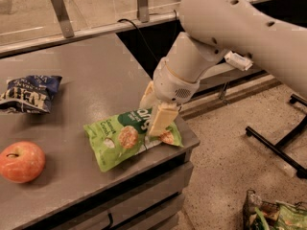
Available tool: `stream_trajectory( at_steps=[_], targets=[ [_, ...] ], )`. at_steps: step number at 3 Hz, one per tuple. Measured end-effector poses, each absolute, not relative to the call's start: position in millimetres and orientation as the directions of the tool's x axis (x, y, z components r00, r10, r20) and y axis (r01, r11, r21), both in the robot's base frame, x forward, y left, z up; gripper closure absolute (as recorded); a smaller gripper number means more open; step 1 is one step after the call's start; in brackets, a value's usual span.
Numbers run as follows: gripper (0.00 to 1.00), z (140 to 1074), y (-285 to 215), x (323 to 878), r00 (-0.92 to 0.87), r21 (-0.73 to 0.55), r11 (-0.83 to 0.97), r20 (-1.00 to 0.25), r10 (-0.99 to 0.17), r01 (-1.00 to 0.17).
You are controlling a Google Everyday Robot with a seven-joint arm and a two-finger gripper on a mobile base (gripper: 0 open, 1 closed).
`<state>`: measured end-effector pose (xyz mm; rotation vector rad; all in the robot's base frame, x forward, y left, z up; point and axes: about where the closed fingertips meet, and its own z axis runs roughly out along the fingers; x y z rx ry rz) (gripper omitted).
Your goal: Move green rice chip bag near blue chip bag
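1. The green rice chip bag (120, 140) lies flat on the grey desk (96, 80) by the desk's corner at 4 o'clock. Its right end reaches that edge.
2. The hand (149, 119) is down on the bag's upper right part, at 2 o'clock from the bag's middle. It covers part of the dark-green logo, so only a few white letters show.
3. The hand has just closed on the bag.
4. The white arm (230, 28) comes in from 2 o'clock and is cut off by the top and right edges.
5. The blue chip bag (29, 94) lies at 10 o'clock from the green bag, well apart from it. Its left end is cut off by the frame and its white lettering is crumpled.
6. A red-orange apple (21, 161) sits at 9 o'clock from the green bag, below the blue bag, touching neither.
7. On the floor at 5 o'clock lies some green packaging (276, 217), cut off and too dim to name.
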<state>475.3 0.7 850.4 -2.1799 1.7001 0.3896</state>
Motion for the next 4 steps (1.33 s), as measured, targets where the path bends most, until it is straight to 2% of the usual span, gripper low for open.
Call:
stream_trajectory(
  at_steps=[2,4],
  targets=[
    [1.0,864.1,-9.8,493.2,0.192,-0.076,-0.176,-0.355,-0.915,-0.981],
    [1.0,891.4,-42.3,550.9,0.161,-0.166,-0.114,-0.305,-0.939,-0.979]
  ],
)
